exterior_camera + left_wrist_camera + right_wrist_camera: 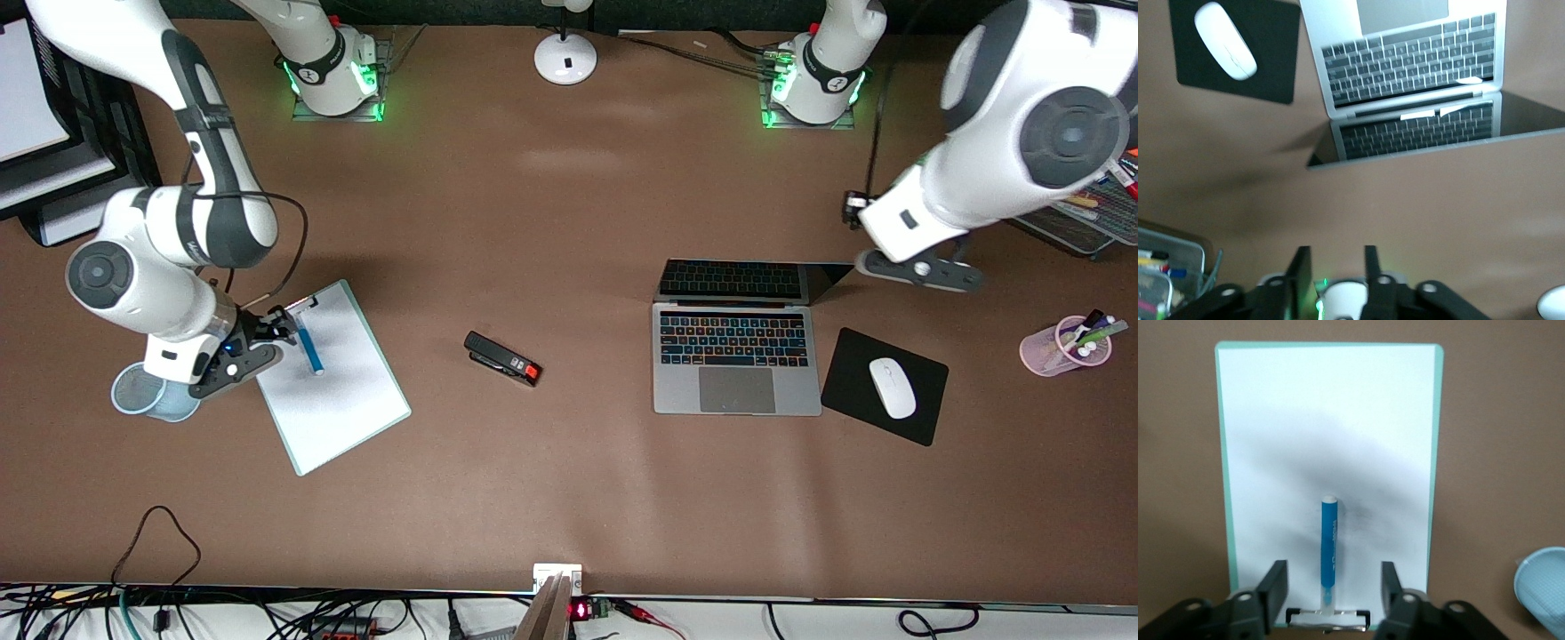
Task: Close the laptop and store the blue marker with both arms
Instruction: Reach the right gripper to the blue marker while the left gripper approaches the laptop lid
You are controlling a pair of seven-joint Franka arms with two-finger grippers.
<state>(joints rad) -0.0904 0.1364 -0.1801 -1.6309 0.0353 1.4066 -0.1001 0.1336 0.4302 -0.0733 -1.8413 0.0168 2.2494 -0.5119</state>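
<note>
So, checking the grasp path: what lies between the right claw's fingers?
The blue marker, lying on the clipboard, sits below the right claw, untouched, with nothing between the fingers; the right wrist view shows it.

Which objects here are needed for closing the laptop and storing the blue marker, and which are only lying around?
Needed: laptop, open; blue marker on the clipboard; right gripper around the marker; left gripper above the table by the laptop's screen.

Lying around: stapler, mouse, mouse pad, pink pen cup.
</note>
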